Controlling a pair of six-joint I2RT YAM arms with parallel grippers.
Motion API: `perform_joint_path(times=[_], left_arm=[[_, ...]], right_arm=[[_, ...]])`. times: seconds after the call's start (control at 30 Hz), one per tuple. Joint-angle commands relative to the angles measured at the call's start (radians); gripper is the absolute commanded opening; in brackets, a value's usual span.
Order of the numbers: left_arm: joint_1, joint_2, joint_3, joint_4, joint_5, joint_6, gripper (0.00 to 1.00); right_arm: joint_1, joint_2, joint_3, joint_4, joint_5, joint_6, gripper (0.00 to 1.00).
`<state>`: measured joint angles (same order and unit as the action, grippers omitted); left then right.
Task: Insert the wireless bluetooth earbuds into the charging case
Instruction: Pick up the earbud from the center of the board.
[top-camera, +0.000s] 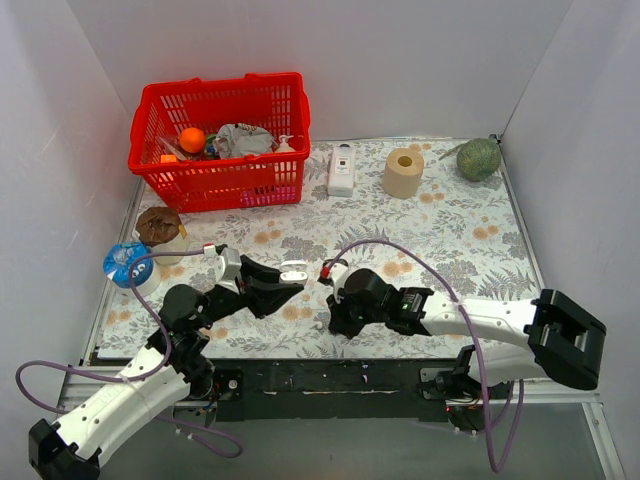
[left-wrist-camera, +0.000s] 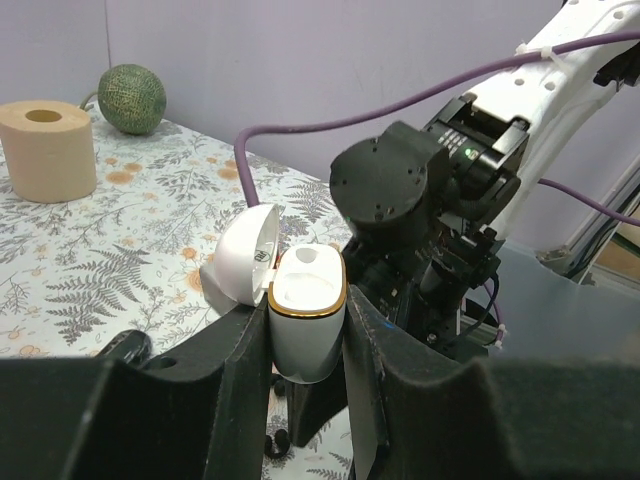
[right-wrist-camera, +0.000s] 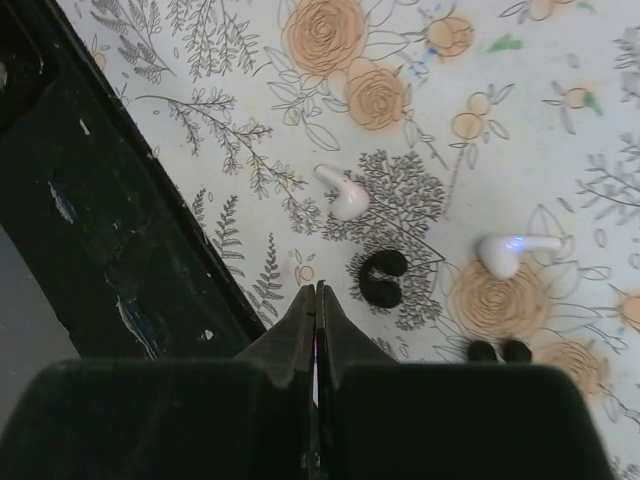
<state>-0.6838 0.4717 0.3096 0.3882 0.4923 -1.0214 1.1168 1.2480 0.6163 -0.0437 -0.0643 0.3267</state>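
Observation:
My left gripper (top-camera: 285, 284) is shut on the white charging case (left-wrist-camera: 305, 315), which has a gold rim. It holds the case upright above the cloth with the lid (left-wrist-camera: 243, 255) swung open to the back. The case also shows in the top view (top-camera: 293, 271). My right gripper (right-wrist-camera: 317, 292) is shut, with nothing visible between the fingers, just above the cloth near the front edge. On the cloth beyond it lie two white earbuds (right-wrist-camera: 345, 195) (right-wrist-camera: 510, 250), a curled black earbud (right-wrist-camera: 383, 277) and a pair of small black pieces (right-wrist-camera: 500, 350).
A red basket (top-camera: 220, 140) of items stands back left. A white box-shaped thing, a paper roll (top-camera: 403, 172) and a green melon (top-camera: 478, 158) stand along the back. A brown lump (top-camera: 158, 225) and a blue object (top-camera: 125, 262) lie at left. The black front rail (right-wrist-camera: 100, 200) borders the cloth.

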Motion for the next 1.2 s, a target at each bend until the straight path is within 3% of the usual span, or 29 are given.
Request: perform_joint_path(times=[0.0,0.27,0.4,0.43,0.47,0.57,0.73,1.17], left_arm=[[-0.005,-0.022,-0.006,-0.012,-0.02,-0.002,0.0],[-0.003,-0.025,-0.004,-0.017,-0.023,-0.003,0.0],[-0.003,-0.027,-0.001,-0.018,-0.027,-0.002,0.0],[-0.003,-0.028,0.0,-0.02,-0.029,-0.002,0.0],[-0.005,-0.028,-0.001,-0.018,-0.029,0.0,0.0],[-0.003,-0.025,-0.003,-0.02,-0.034,0.0,0.0],[-0.003,-0.025,-0.003,-0.023,-0.04,0.0,0.0],[-0.003,-0.01,0.0,-0.028,-0.038,0.0,0.0]], right_arm=[[0.04,0.071,0.023,0.109,-0.022,0.066,0.01],[0.043,0.151,0.037,0.13,0.014,0.1,0.01],[0.043,0.105,0.039,0.102,0.122,0.097,0.01],[0.04,0.084,0.046,0.088,0.15,0.092,0.03],[0.038,0.076,0.051,0.052,0.174,0.083,0.15],[0.025,0.05,0.062,0.0,0.245,0.061,0.24],[-0.032,0.05,0.063,-0.065,0.3,0.048,0.01],[-0.1,0.123,0.048,-0.067,0.232,0.018,0.01]])
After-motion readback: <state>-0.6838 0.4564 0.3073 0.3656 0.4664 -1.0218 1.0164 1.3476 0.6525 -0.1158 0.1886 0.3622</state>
